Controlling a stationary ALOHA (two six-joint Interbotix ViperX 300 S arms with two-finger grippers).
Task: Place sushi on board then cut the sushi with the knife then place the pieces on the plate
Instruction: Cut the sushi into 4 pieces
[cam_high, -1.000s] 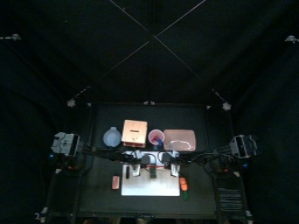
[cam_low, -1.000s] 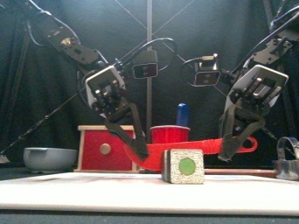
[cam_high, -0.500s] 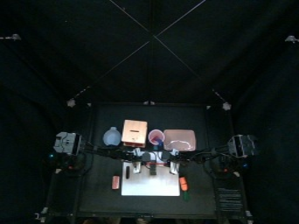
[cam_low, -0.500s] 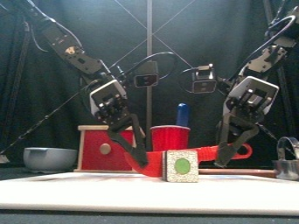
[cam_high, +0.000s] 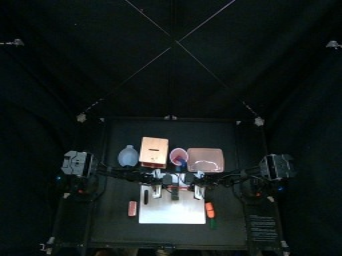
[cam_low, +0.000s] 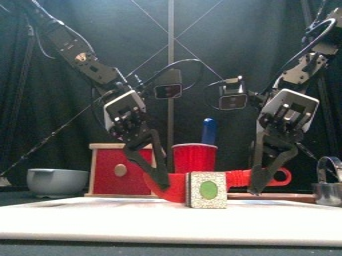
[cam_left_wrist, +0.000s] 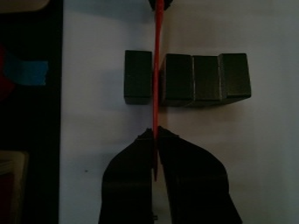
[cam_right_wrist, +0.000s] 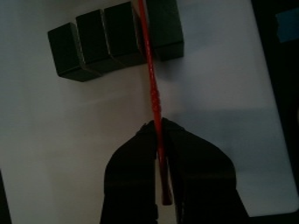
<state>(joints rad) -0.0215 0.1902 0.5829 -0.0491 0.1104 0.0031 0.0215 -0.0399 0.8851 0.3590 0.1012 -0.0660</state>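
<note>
Top cam high, far; front cam table-level, close; wrist cams slanting down, near; front+wrists share sushi roll (cam_left_wrist: 187, 79).

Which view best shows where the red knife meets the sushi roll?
Left wrist view: the red knife crosses the sushi roll at the seam beside its end block. Right wrist view shows the same, slanted. Front view shows only the roll's end face; top view: too small.

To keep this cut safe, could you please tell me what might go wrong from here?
1. Both the left gripper and right gripper pinch the thin red toy knife at its ends; uneven pressing may tilt or twist it.
2. Nothing holds the dark green toy sushi roll on the white cutting board, so it may slide or its end block may tip.
</note>
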